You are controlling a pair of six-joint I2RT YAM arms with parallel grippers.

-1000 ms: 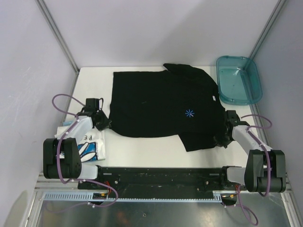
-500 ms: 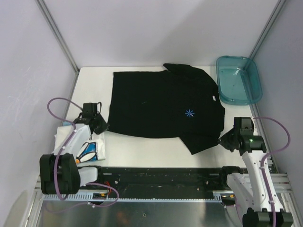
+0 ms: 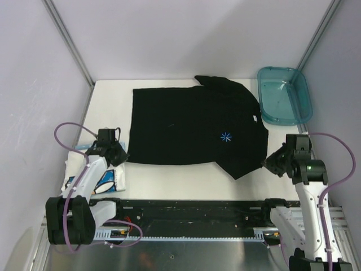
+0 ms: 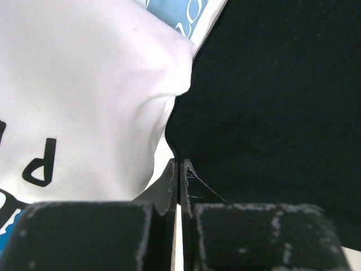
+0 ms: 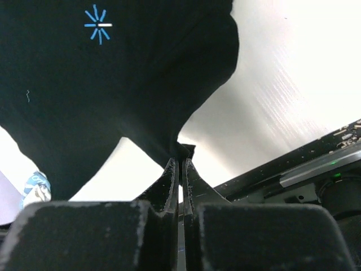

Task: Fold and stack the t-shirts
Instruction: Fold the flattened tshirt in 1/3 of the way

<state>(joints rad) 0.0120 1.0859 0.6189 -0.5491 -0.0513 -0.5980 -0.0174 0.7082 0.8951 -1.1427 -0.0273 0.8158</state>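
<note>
From above, the black tee (image 3: 192, 124) lies spread across the table (image 3: 169, 176), the white tee (image 3: 107, 182) at its near left corner. Left wrist: the left gripper (image 4: 179, 164) is pinched shut on the black tee's corner. Right wrist: the right gripper (image 5: 179, 161) nips its other near corner, so lift both evenly, cloth taut

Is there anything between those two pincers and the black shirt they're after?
Nothing visible. The left pincer and the right pincer are each shut on a near corner of the black shirt. The white shirt lies right beside the left one, not between.
</note>
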